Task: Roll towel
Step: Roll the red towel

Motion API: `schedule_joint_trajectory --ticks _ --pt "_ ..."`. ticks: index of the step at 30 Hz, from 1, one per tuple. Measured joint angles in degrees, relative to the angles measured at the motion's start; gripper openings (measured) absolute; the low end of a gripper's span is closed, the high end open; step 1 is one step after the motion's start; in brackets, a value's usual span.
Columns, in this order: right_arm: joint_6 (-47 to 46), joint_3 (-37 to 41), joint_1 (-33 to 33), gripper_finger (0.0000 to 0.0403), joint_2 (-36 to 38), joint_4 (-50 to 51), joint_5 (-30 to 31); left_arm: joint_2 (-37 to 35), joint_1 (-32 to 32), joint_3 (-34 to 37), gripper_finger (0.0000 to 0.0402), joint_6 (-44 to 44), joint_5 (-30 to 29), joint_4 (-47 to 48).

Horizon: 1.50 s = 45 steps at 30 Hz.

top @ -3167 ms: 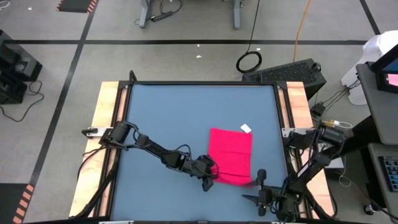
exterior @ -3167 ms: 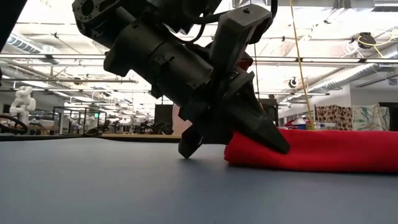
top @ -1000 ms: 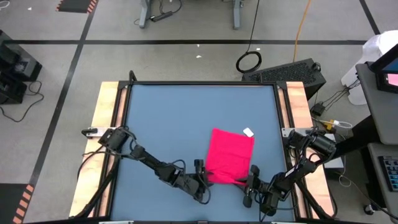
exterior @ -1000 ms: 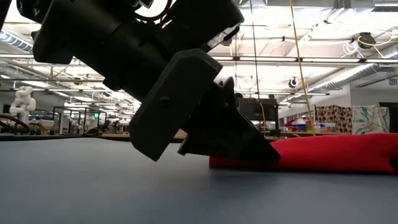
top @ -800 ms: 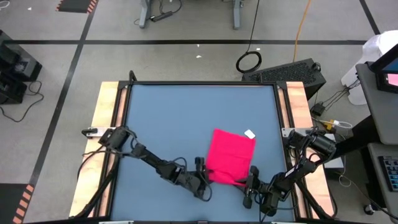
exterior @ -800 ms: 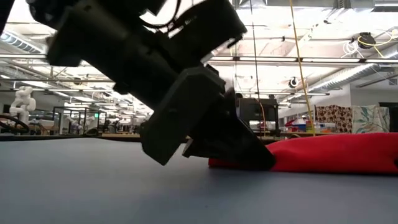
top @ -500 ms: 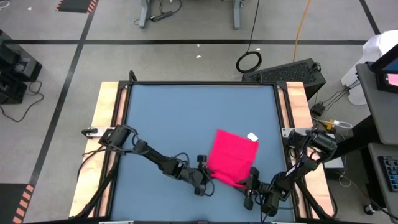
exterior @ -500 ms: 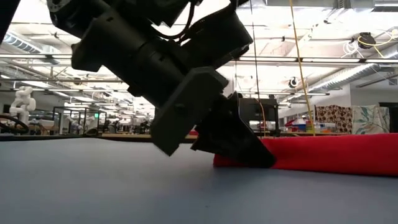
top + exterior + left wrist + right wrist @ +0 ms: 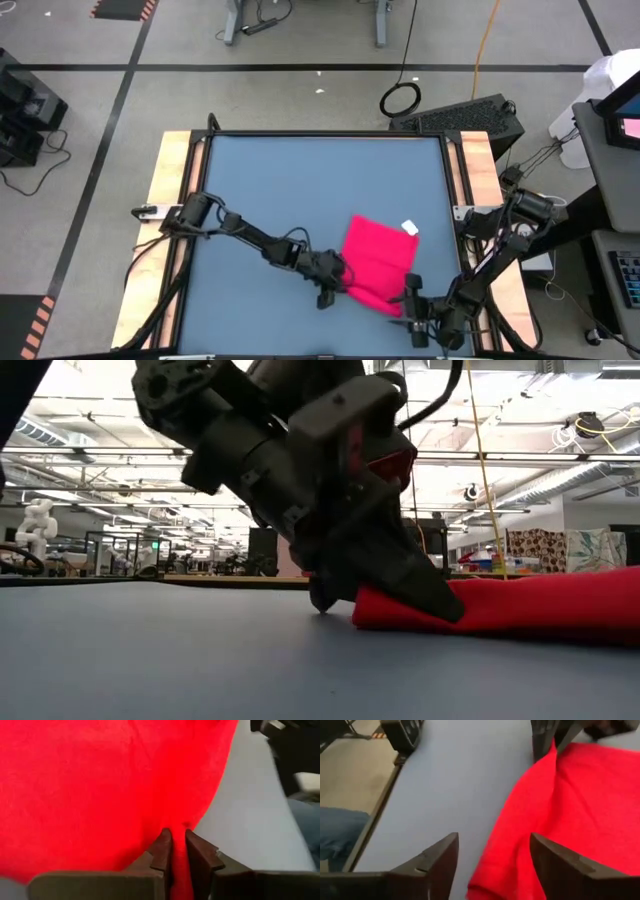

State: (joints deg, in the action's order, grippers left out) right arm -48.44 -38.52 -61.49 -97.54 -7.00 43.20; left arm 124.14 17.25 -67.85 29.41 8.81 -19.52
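The pinkish-red towel (image 9: 380, 262) lies flat on the blue tabletop (image 9: 300, 190) at the near right. Its white tag (image 9: 409, 227) is at its far right corner. My left gripper (image 9: 338, 285) is at the towel's near left corner and is shut on the cloth; it also shows in the low view (image 9: 395, 595). My right gripper (image 9: 407, 302) is open at the towel's near right corner. In the right wrist view the towel's near edge (image 9: 490, 870) runs between its two spread fingers. My left gripper pinches a raised fold of the towel (image 9: 176, 827) between its two fingers, at the near left corner. The fingers slant down from the table's left. The corner (image 9: 375, 610) stays low by the table and the rest of the towel lies flat. My right gripper: I cannot tell whether it touches the towel.
Wooden side rails (image 9: 168, 200) border the table on the left and right. Bare blue tabletop lies to the far side and left of the towel. A person's leg in jeans (image 9: 340, 832) shows beyond the table's near edge.
My left gripper, shut on the near left corner, has barely moved. The towel has slid toward the right edge and turned a little, its tag end moving right and nearer. My right gripper has shifted slightly right and has opened again after closing.
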Motion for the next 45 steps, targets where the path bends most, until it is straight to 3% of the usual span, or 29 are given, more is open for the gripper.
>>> schedule_joint_trajectory --ticks 4,9,18,22,26,31,39,43,45 --pt "0.3 0.0 -2.2 0.0244 0.2 0.3 4.3 -0.2 -2.1 -0.1 0.0053 4.2 6.2 0.1" --pt "-0.3 -0.1 -2.9 0.0233 -0.2 0.7 4.9 -0.1 -3.6 -0.1 0.0053 7.8 7.2 0.0" --pt "-1.9 -1.7 -2.6 0.0204 -8.0 -5.1 14.1 -0.1 -3.8 0.0 0.0054 7.8 8.1 -0.1" --pt "-8.4 -2.2 -2.1 0.0167 -10.8 -4.7 14.9 -0.1 -3.8 0.0 0.0054 7.8 8.1 -0.4" --pt "-17.2 -2.2 -1.9 0.0099 -13.4 -3.9 13.7 -0.1 -3.8 0.0 0.0054 7.2 8.0 -1.0" --pt "-23.5 -2.2 -2.4 0.0013 -15.5 -4.0 15.7 -0.4 -3.6 0.2 0.0054 2.1 7.6 -1.6" --pt "-23.5 -2.3 0.2 0.0015 -15.5 -4.5 13.9 -8.0 -4.7 0.3 0.008 -11.3 4.0 10.7" --pt "-22.5 -2.2 1.1 0.0006 -15.6 -6.5 12.7 -13.2 -5.3 0.3 0.0112 -19.1 -1.9 19.6" --pt "-22.1 -2.2 1.2 0.0009 -15.6 -7.4 12.2 -14.6 -5.3 0.3 0.0128 -24.5 -5.7 17.5"
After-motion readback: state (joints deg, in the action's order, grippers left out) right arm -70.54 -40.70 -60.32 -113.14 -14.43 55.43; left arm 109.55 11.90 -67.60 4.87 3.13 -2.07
